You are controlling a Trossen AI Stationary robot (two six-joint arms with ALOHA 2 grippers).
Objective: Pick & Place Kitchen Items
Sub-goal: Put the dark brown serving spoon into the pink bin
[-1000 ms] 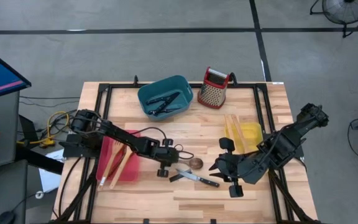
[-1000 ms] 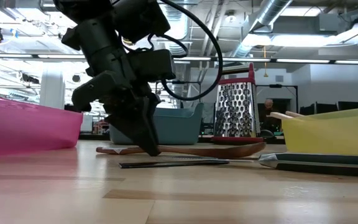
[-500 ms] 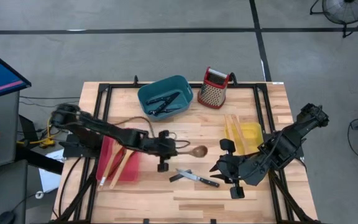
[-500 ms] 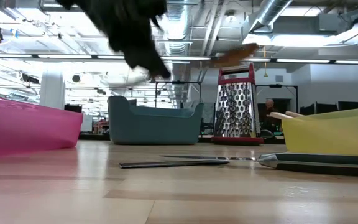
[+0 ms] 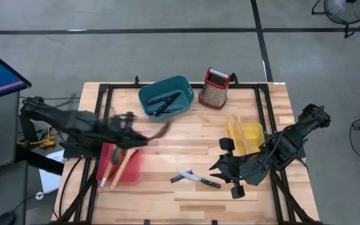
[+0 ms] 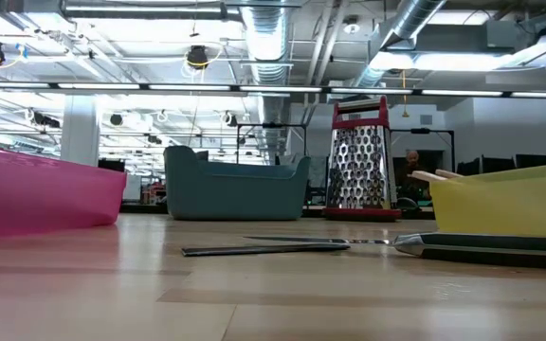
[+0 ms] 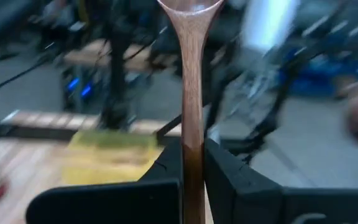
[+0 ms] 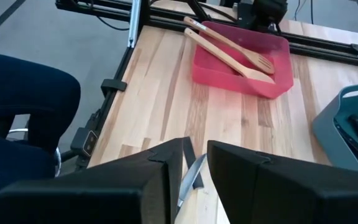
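Note:
My left gripper [image 5: 132, 137] is above the far end of the red bin [image 5: 134, 170] and is shut on a dark wooden spoon [image 5: 158, 130]; it is blurred in the high view. In the left wrist view the spoon [image 7: 191, 74] sticks out ahead of the fingers. My right gripper [image 5: 216, 167] hovers at the table's right, its fingers a narrow gap apart and empty [image 8: 194, 163]. A black-handled steel knife [image 5: 197, 179] lies flat on the table just left of it, and also shows in the low view [image 6: 273, 248]. My left gripper pinches the spoon's handle [image 7: 192, 134] between its two fingers, with the handle running along them. The bowl end [image 7: 189, 5] points away from the gripper, toward the table's right and far side. The spoon is lifted clear of the table and bin.
The red bin holds pale wooden utensils [image 5: 115, 165]. A teal bin [image 5: 177, 83] with dark knives and a red-topped grater [image 5: 215, 87] stand at the far edge. A yellow bin [image 5: 254, 132] with pale wooden utensils stands at the right. A person's leg [image 8: 23, 106] shows beyond the table.
My left gripper has lifted the dark spoon off the table beside the knife and swung it quickly up and toward the table's left edge, to above the red bin. The spoon is now clear of the table. The knife has stayed in place.

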